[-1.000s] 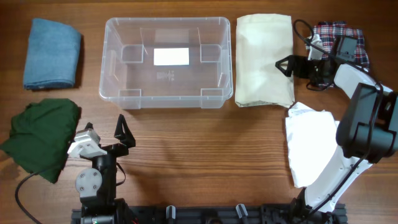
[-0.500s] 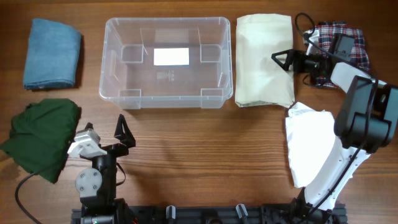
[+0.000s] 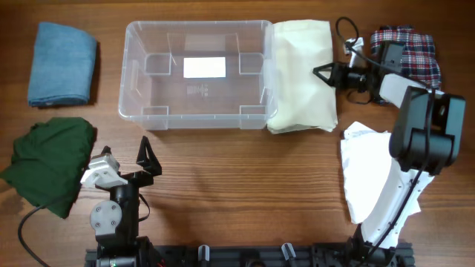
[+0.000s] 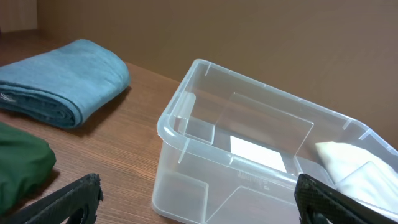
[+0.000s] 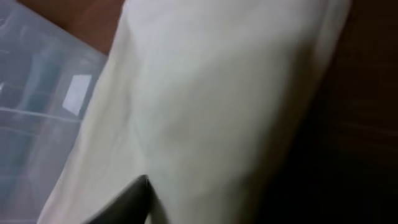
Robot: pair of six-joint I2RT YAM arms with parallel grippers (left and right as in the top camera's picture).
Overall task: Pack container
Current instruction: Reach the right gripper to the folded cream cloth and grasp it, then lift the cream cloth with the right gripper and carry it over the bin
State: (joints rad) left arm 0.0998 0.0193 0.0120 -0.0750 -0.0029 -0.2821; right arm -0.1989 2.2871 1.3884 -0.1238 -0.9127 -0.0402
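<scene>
blue towel [image 3: 63, 63] sits folded in the far left corner of the table [image 3: 245, 193], and a dark green cloth [image 3: 48, 163] is bunched at the left edge below it. the left gripper [image 3: 125, 152] is parked near the near edge. its arm is upright and pointing toward the far edge, fingers spread wide and holding nothing.

the container [image 3: 122, 74] sits at the far edge, a bit left of the middle. it's empty as far as i can see, just the white label on its bottom.

the action is at the cream cloth [image 3: 300, 74]. it's folded, and its left side rides up against the container's right rim. the right arm reaches in low from the right edge, stretched out nearly flat. the right gripper [image 3: 323, 74] is at the cloth's right side. the wrist view is all cream fabric with one dark finger, so i can't tell if the fingers have pinched it or are only pressing on it.

my read: this is the first item going in, at the grab step. next it needs a firm hold, then a lift over the rim and a drop inside.

a plaid cloth [image 3: 404, 48] lies in the far right corner, and a white cloth [image 3: 367, 174] by the right edge.
</scene>
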